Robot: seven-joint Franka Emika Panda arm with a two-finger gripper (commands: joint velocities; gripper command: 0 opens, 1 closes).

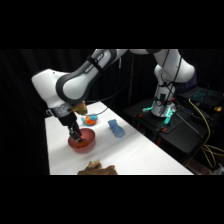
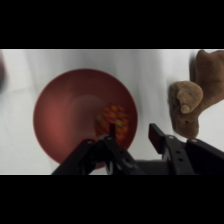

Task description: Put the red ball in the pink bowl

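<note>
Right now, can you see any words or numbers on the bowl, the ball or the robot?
None can be read.
The pink bowl: plain, no writing.
The red ball in the bowl: only pale flecks, no letters.
The white arm: lettering shows on a dark band, too small to read.
The light blue object and the brown toy: no writing visible.

**A robotics lab bench, dark all round**

This is a lab or research workspace, not a home. A white articulated robot arm [image 1: 75, 82] is mounted on a base [image 1: 162, 107] beside a plain white rectangular table [image 1: 145, 160]. Black curtain-like backdrop closes off the rear. To the right stands dark equipment [image 1: 200, 100] with glowing teal lights, fed by loose yellow cables [image 1: 206, 122] and black ones.
</note>
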